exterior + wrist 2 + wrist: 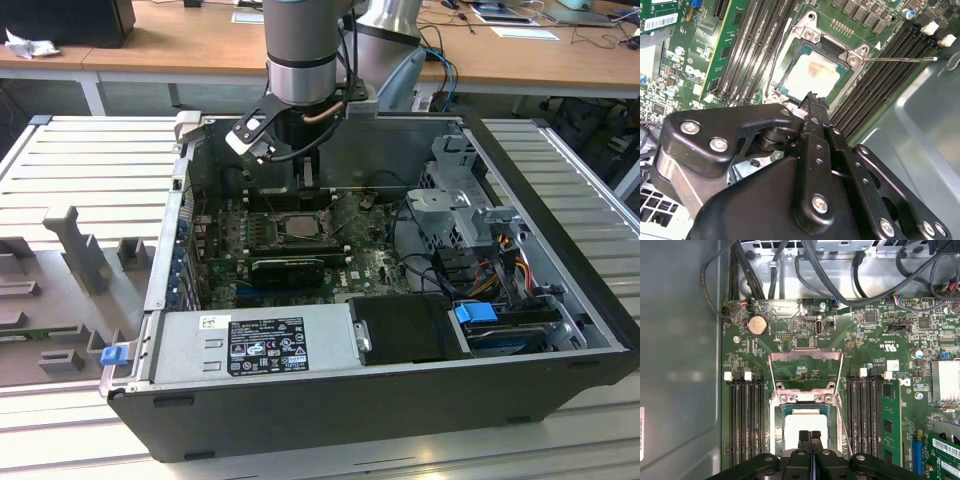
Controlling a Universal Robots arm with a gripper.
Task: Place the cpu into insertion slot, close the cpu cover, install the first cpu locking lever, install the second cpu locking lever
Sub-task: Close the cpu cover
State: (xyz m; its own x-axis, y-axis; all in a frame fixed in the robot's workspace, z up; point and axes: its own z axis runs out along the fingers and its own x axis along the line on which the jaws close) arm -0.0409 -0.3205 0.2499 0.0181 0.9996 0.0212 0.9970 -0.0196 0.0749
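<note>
First wrist view: cpu (800, 421) beneath tool (810, 434).

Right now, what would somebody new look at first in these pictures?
First, the big grey arm hanging down into the open computer case in the middle of the exterior view. Next, in both wrist views, its black jaws, shut together right at the edge of the pale, shiny cpu. The cpu sits in its socket in the middle of the green board.
</note>
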